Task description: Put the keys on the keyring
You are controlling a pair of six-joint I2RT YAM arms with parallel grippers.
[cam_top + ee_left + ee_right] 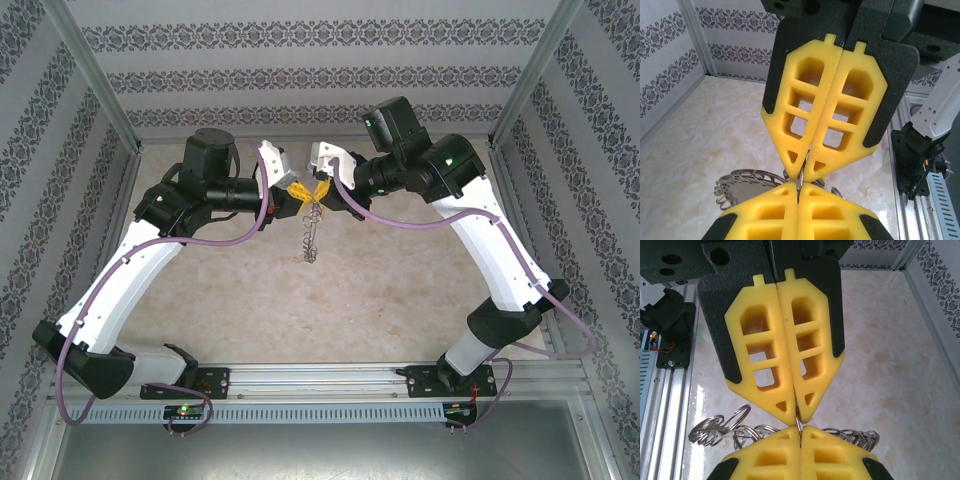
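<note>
Keyring [311,238] hangs in the air over the middle of the table [400,290], between the two arms. From above it looks like a thin wire coil that dangles edge-on under the place where the two pairs of fingertips meet. On the left, the left gripper [297,189] is clenched tight with its yellow fingers pressed together. Its wrist camera shows a thin grey wire of the ring pinched at the very tips, and the lacy rim curves away below. Just beside it, tip against tip, the right gripper [321,189] is clenched in the same way on the same piece of wire. Whether a key is pinched together with the keyring I cannot tell, because the tips cover that spot. I judge that the step in hand is a shared hold, or a handover, of the ring. The two grips are very close, so one arm should move only when the other gives way; otherwise the thin wire may bend or slip out. One gripper should take a deeper bite on its pads before the other loosens. After that the ring should be turned flat-on, so that its opening can be reached.
</note>
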